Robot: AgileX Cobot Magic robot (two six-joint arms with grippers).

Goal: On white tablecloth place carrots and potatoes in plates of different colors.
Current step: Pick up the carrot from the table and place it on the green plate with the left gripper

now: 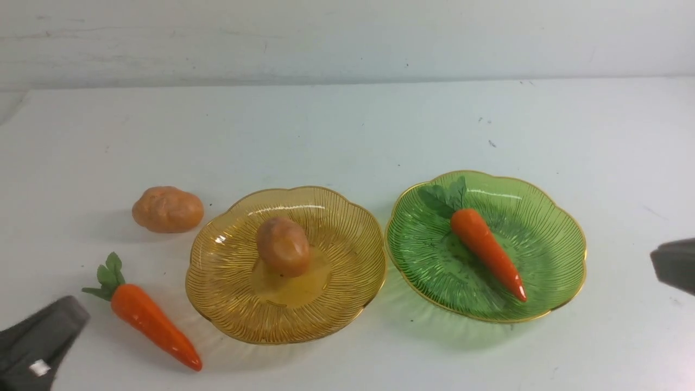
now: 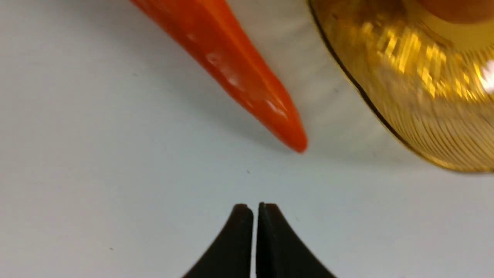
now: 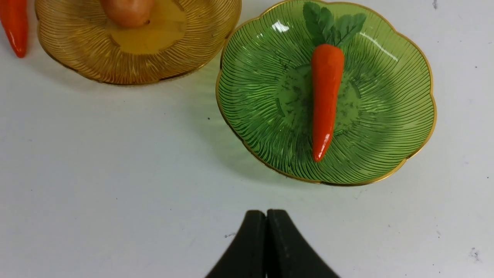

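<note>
Potato [image 1: 283, 246] in left plate [image 1: 228, 282] — carrot [image 1: 487, 251] right

Left hand [image 2: 254, 210] low, fingers a hair apart — right hand [image 3: 266, 216] pressed closed, both empty

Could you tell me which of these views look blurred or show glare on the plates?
Left wrist view: the amber plate is smeared and soft, the loose carrot slightly blurred with white highlights. Right wrist view: sharp, small glare spots on the green plate. Front view: mildly soft, glare streaks on both plates' far rims.

matte black curved fingers [image 2: 270, 247]; grey left arm casing [image 1: 38, 342].
</note>
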